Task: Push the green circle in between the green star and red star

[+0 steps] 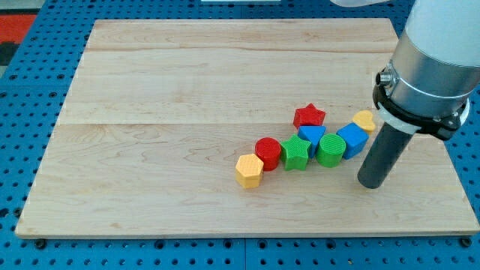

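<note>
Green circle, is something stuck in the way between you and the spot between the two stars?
Yes. The blue triangle sits at the upper left of the green circle, filling the gap between the green star and red star. My tip is at the view's right.

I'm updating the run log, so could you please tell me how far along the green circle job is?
Done: the green circle sits beside the green star, just right of the blue triangle. In hand: my tip rests to the view's right of the circle, not touching it, below the blue cube. Left: the circle isn't between the green star and red star; the triangle fills that gap, so it still needs pushing up-left.
</note>
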Robot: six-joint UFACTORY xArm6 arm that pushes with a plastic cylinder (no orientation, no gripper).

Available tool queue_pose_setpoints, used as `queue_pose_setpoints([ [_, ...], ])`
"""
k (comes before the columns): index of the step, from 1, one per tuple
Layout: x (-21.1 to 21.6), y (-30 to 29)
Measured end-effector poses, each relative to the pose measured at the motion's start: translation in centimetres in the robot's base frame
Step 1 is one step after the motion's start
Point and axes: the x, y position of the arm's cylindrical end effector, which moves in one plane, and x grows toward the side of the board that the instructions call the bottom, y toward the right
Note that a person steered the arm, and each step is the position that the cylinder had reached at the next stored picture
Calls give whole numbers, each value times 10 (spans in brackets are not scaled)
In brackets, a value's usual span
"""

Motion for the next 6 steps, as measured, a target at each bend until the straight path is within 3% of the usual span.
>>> queue_pose_setpoints([
  [3, -72, -51],
  [5, -77, -46],
  [6, -107, -37],
])
